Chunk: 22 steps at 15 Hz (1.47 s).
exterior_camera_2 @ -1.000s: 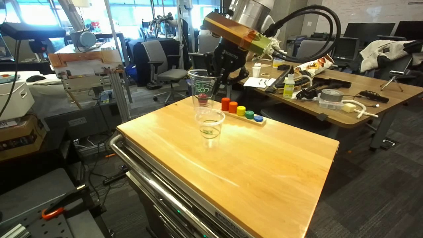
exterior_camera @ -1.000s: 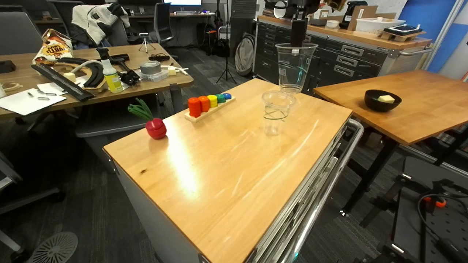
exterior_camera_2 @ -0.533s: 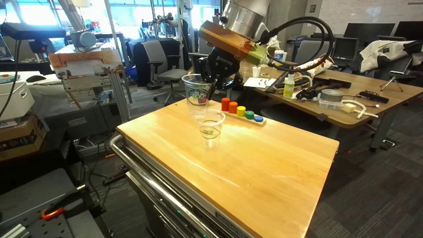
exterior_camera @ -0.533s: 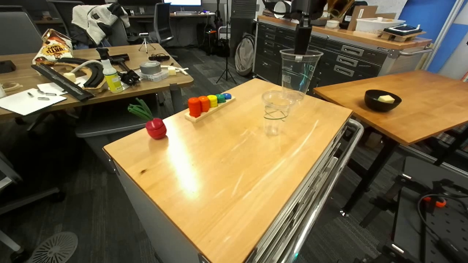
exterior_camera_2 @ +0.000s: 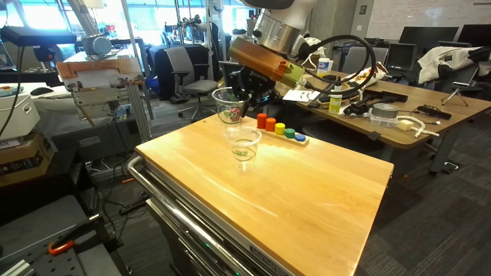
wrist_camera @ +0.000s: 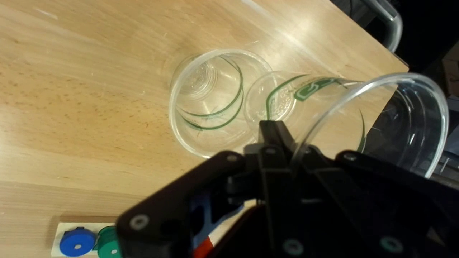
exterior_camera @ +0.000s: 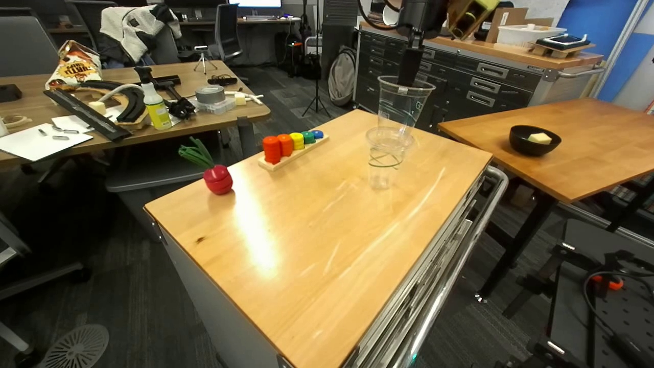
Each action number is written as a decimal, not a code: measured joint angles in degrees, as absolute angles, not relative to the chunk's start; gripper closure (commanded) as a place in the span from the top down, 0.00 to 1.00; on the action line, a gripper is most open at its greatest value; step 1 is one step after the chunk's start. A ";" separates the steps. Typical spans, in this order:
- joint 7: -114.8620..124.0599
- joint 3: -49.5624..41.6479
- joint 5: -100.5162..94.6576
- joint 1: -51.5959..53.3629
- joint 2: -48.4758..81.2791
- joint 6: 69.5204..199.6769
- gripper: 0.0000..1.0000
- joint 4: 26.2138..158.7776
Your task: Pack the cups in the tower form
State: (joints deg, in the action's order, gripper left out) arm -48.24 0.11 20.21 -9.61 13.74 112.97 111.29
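Note:
A see-through cup stands upright on the wooden cart top in both exterior views [exterior_camera: 384, 166] [exterior_camera_2: 244, 154] and the wrist view [wrist_camera: 215, 107]. I cannot tell if more than one cup is nested there. My gripper [wrist_camera: 274, 125] is shut on the rim and wall of another see-through cup [wrist_camera: 312, 89], one finger inside it. Both exterior views show this held cup [exterior_camera: 401, 110] [exterior_camera_2: 228, 109] raised, nearly upright, its base near rim height of the standing cup. In the wrist view its base overlaps the standing cup's rim; whether they touch is unclear.
A wooden strip with coloured discs [exterior_camera: 294, 146] and a red toy with green leaves [exterior_camera: 218, 179] sit on the cart top [exterior_camera: 286, 230]. A metal handle [exterior_camera: 460, 271] runs along one cart edge. A black bowl [exterior_camera: 534, 140] stands on another table.
The arm and the held cup have moved lower and closer to the standing cup. The held cup's base now overlaps the standing cup's rim in view. The standing cup has not moved.

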 measured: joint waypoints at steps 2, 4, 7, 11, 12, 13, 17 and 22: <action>-48.52 0.11 20.23 -9.59 13.78 113.50 0.01 111.36; -48.65 0.11 20.23 -9.59 13.89 114.51 0.01 111.50; -48.67 0.11 20.23 -9.59 14.12 115.73 0.01 111.50; -48.67 -0.01 20.23 -9.65 14.14 116.33 0.01 111.35; -48.67 -0.10 20.24 -9.69 14.14 116.46 0.01 111.28; -48.67 -0.22 20.23 -9.73 14.14 116.73 0.01 111.23; -48.67 -0.84 19.24 -9.76 14.30 119.23 0.20 111.40; -48.67 -1.11 18.25 -9.79 15.95 120.55 0.54 111.49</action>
